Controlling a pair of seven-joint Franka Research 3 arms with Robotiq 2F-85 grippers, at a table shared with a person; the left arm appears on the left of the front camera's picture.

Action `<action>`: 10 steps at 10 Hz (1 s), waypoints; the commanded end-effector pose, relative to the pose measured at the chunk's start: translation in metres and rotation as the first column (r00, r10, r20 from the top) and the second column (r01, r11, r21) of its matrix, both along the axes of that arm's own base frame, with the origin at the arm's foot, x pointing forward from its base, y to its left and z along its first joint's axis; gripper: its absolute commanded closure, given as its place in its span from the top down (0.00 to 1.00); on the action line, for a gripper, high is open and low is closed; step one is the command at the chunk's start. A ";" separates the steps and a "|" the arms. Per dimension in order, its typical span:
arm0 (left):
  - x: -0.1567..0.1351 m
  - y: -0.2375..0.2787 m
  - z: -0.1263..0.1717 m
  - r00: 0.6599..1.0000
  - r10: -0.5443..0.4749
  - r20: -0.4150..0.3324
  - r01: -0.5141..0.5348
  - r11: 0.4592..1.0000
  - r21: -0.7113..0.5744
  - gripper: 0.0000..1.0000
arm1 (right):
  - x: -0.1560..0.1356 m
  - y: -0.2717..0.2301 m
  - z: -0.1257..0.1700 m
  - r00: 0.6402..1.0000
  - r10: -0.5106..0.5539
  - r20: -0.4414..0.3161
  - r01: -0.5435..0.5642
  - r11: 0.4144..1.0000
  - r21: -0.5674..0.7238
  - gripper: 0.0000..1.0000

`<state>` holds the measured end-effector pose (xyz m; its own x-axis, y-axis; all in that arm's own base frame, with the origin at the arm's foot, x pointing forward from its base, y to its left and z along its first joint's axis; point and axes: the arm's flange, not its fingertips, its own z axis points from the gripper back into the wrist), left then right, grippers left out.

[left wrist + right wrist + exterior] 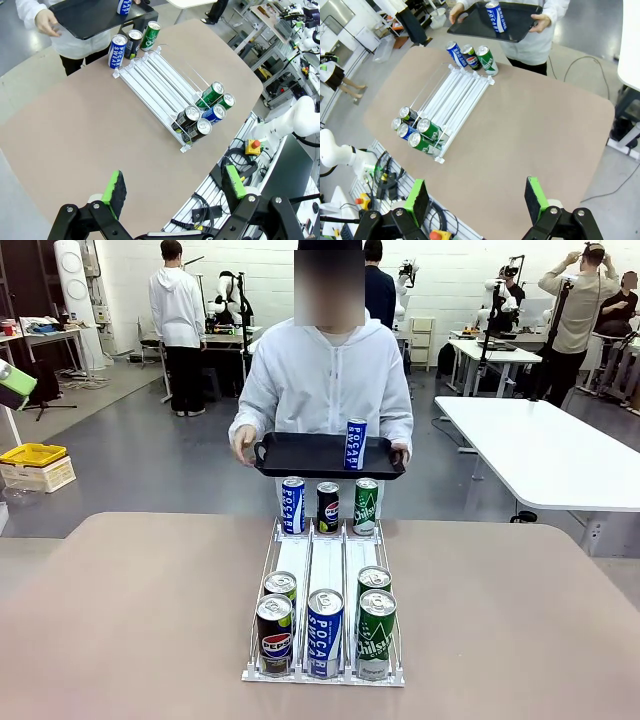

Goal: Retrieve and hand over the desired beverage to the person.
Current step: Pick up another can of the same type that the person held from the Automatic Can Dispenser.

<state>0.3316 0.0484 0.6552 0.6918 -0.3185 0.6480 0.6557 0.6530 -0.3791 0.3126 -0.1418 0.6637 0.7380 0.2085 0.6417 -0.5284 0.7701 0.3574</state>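
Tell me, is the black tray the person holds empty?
No, a blue Pocari Sweat can stands upright on the black tray.

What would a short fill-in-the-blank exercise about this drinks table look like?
1. The person holds a black tray with one ___ can standing on it.
2. The rack on the table has ___ lanes.
3. At the rack's far end, the middle can is mainly ___.
4. The left gripper and the right gripper both stand ___.
Missing words: blue; three; black; open.
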 end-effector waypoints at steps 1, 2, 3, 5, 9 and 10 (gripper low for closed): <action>0.002 0.000 0.002 1.000 0.002 0.017 -0.001 1.000 -0.011 1.00 | 0.002 0.002 0.000 1.000 0.011 0.010 -0.012 1.000 0.017 1.00; 0.000 0.000 0.000 1.000 0.000 0.000 0.000 1.000 0.000 1.00 | 0.002 0.002 0.000 1.000 0.011 0.010 -0.012 1.000 0.017 1.00; 0.002 -0.028 -0.007 1.000 -0.016 -0.024 0.018 0.996 0.092 1.00 | 0.002 0.002 0.000 1.000 0.011 0.010 -0.012 1.000 0.017 1.00; 0.004 -0.101 -0.020 0.995 -0.041 -0.086 0.062 0.964 0.258 1.00 | 0.002 0.002 0.000 1.000 0.011 0.010 -0.012 1.000 0.017 1.00; -0.037 -0.228 -0.062 0.943 0.331 -0.040 -0.250 0.783 0.570 1.00 | 0.002 0.002 0.000 1.000 0.011 0.010 -0.012 1.000 0.017 1.00; -0.055 -0.247 -0.074 0.932 0.362 -0.024 -0.270 0.736 0.621 1.00 | 0.002 0.002 0.000 1.000 0.011 0.010 -0.012 1.000 0.017 1.00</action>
<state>0.2924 -0.1941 0.5894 0.8360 -0.4020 0.3733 0.4194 0.9070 0.0375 0.3130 -0.1403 0.6642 0.7376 0.2119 0.6412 -0.5299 0.7701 0.3551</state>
